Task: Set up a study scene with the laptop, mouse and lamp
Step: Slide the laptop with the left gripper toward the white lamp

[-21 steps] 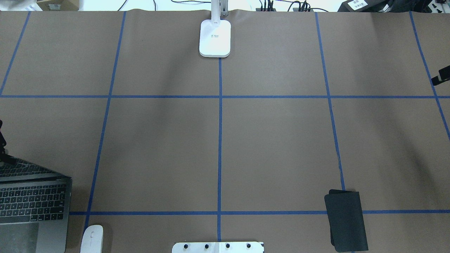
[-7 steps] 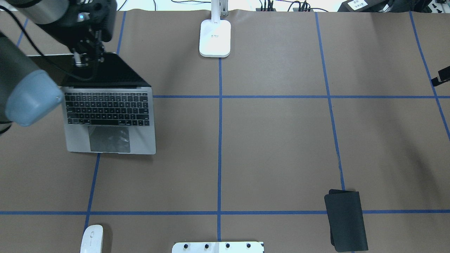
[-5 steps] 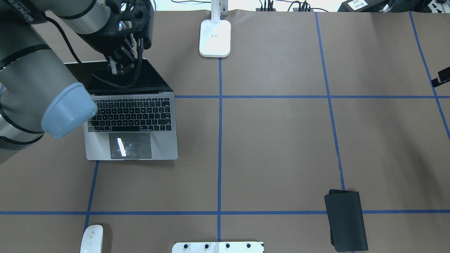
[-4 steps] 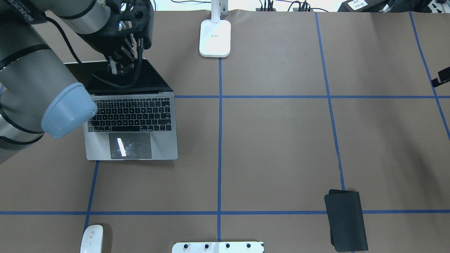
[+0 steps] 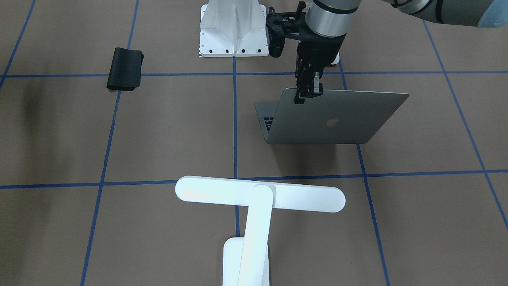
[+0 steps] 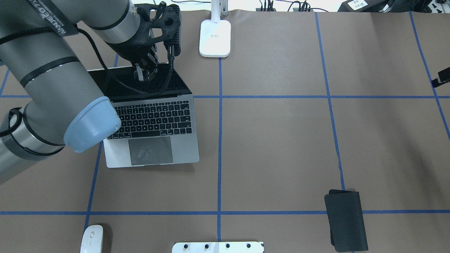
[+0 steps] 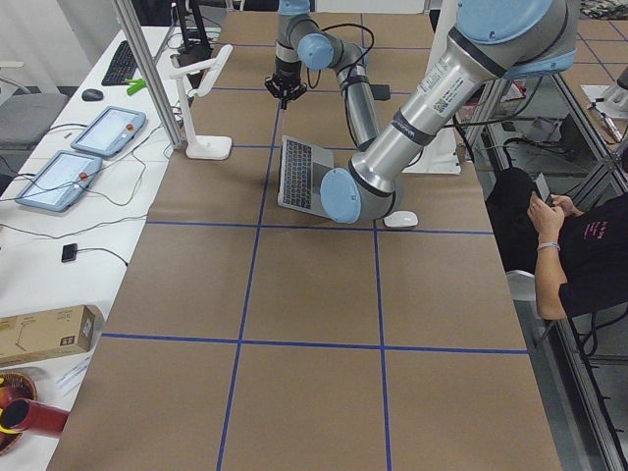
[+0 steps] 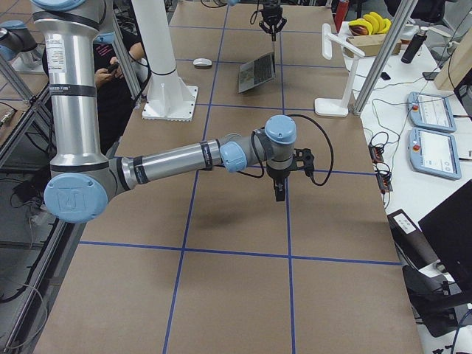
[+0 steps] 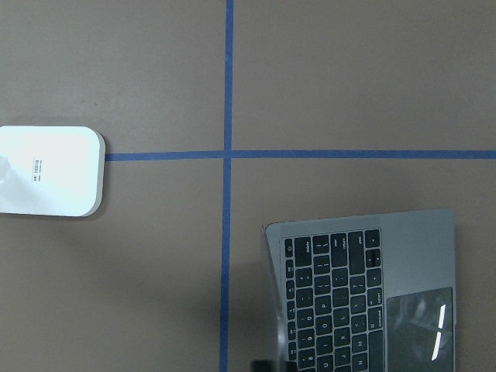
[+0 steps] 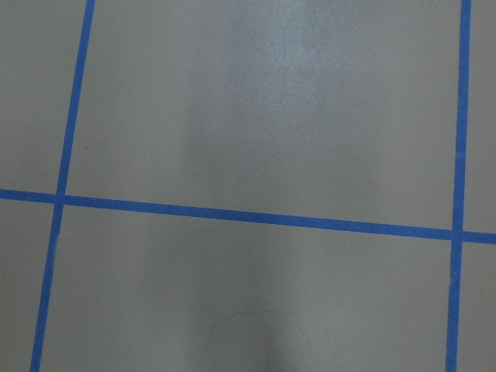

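So my left gripper (image 5: 307, 93) is pinching the top edge of the laptop (image 5: 337, 119) lid, near the lid corner that's closest to the table's middle, with one finger on the screen side and one on the apple-logo side. The laptop is hanging open over the left half of the table (image 6: 281, 147), closer to the far edge than the near one. Its keyboard and trackpad are facing the near edge and the lid is leaning back toward the far edge. The base is raised off the brown paper (image 6: 274, 63).

My right gripper (image 8: 279, 193) is hanging over the right half of the table, touching nothing. I'm only getting it from the side camera, so I can't tell if the fingers are spread or together. Its wrist cam is showing just paper and blue tape lines (image 10: 256, 217).

The mouse (image 6: 92, 239) is lying at the near edge toward the left corner, well apart from the laptop. The lamp (image 5: 301, 198) is standing at the middle of the far edge, its bar running along that edge. A black mat (image 6: 346, 219) is lying near the near-right corner, and the white pedestal (image 5: 233, 28) is sitting at the middle of the near edge.
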Controlling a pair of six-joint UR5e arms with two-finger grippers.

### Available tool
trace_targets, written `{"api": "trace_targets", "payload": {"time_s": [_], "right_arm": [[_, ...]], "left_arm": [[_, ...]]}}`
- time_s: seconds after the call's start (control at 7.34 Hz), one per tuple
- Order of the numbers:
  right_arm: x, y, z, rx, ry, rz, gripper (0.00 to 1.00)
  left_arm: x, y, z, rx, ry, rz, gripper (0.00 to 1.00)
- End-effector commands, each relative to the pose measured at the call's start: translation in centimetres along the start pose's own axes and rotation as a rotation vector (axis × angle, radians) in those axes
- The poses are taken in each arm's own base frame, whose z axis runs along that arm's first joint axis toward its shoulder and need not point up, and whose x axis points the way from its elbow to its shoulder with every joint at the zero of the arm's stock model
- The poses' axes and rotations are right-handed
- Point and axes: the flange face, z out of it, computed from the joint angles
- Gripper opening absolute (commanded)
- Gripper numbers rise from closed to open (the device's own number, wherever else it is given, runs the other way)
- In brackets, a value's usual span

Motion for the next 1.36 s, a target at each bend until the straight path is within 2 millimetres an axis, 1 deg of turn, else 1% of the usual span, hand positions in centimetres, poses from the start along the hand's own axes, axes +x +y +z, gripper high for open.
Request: {"api": "trace_targets", "payload": {"time_s": [0.0, 0.14, 0.27, 0.54, 0.68, 1.23], "right_arm": [[0.1, 0.0, 0.2, -0.004, 0.001, 0.001, 1.00], [0.1, -0.1, 0.2, -0.004, 0.000, 0.001, 1.00], [-0.1, -0.6, 0.1, 0.001, 0.000, 0.000, 1.00], [-0.2, -0.6, 0.1, 0.000, 0.000, -0.001, 1.00], [-0.2, -0.6, 0.1, 0.000, -0.002, -0.001, 1.00], [-0.2, -0.6, 0.0, 0.002, -0.002, -0.002, 1.00]], "left_arm": [[-0.9, 0.2, 0.9, -0.032, -0.027, 0.022, 0.00], [-1.9, 0.8, 3.3, -0.049, -0.016, 0.061, 0.00], [-2.4, 0.3, 3.8, -0.014, -0.039, 0.076, 0.00], [-2.5, 0.0, 3.6, -0.006, -0.040, 0.070, 0.00], [-2.6, -0.2, 4.0, -0.006, -0.037, 0.049, 0.00], [-2.9, -0.5, 4.1, 0.006, -0.050, 0.028, 0.00]]}}
